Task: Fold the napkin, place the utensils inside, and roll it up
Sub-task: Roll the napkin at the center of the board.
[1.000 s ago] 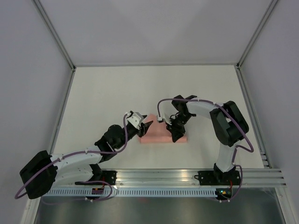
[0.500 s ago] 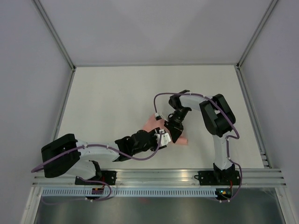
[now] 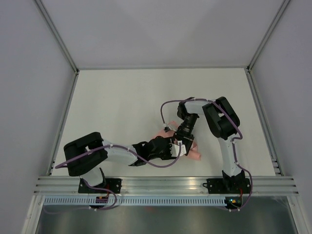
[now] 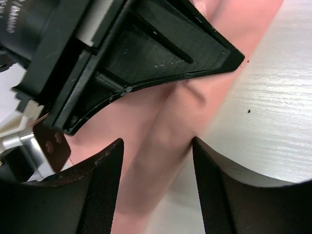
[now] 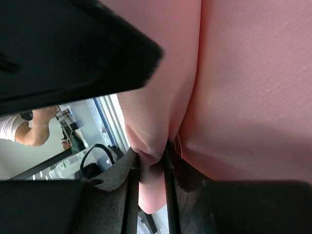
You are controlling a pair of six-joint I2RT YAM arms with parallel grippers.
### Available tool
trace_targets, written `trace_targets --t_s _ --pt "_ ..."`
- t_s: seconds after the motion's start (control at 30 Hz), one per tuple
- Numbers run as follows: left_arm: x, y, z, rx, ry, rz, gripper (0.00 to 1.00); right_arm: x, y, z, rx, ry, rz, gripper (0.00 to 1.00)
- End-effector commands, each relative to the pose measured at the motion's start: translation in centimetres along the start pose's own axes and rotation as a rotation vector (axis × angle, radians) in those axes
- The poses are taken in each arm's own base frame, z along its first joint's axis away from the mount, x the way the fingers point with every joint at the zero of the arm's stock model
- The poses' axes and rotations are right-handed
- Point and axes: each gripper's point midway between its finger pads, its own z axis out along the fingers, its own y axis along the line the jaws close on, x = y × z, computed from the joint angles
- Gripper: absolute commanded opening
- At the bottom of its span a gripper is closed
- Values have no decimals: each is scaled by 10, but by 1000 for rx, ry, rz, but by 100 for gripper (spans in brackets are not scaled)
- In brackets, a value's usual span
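Napkin (image 3: 196, 154) lies near centre of the tabletop (image 3: 122, 97), bunched, with its long axis running far-left to near-right. A second ago it was a flat left-right strip. Right gripper (image 5: 151, 168) pinches a fold. Left gripper (image 4: 157, 146), moved in from the left end, straddles the ridge with jaws parted, holding nothing.

White table (image 3: 122, 97), aluminium rail (image 3: 165, 183) in front

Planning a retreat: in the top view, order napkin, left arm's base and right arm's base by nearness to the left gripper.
1. napkin, at the left gripper, mid-table
2. right arm's base, near edge, right side
3. left arm's base, near edge, left side
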Motion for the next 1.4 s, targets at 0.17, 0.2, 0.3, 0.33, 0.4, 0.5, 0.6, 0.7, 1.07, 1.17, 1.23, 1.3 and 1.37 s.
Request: trace_targets --t_s 0.17,0.2,0.3,0.33,0.4,0.5,0.6,0.7,1.07,1.17,1.23,1.3,1.37 --pt "-20 -13 15 97 -29 85 64 1 -96 1 299 74 -135 1" --pt "-19 -19 16 128 -25 86 64 0 -97 1 301 73 -135 1" --pt "-12 -30 22 189 6 89 61 -2 -98 1 301 64 -128 0" --pt "-10 -33 23 199 12 84 59 -2 -98 -1 302 57 -125 1" --pt "-5 -38 24 223 28 75 51 -3 -98 -2 306 51 -128 0" --pt "-3 -46 24 256 34 45 35 -6 -97 -6 309 30 -128 1" --pt "-3 -52 23 276 36 1 17 -9 -95 -11 307 3 -124 5" --pt "-3 -59 23 302 34 -47 5 -14 -89 -16 293 -45 -128 14" --pt "6 -82 21 473 50 -282 2 -39 -35 -94 340 -416 -211 42" --pt "7 -84 20 515 53 -338 2 -41 -22 -129 402 -555 -245 45" --pt "9 -82 20 535 49 -383 2 -34 -12 -150 448 -633 -272 47" --pt "11 -81 20 550 56 -432 2 -27 -6 -170 514 -696 -309 48" --pt "10 -78 20 576 44 -475 2 -18 -5 -169 546 -713 -349 49"
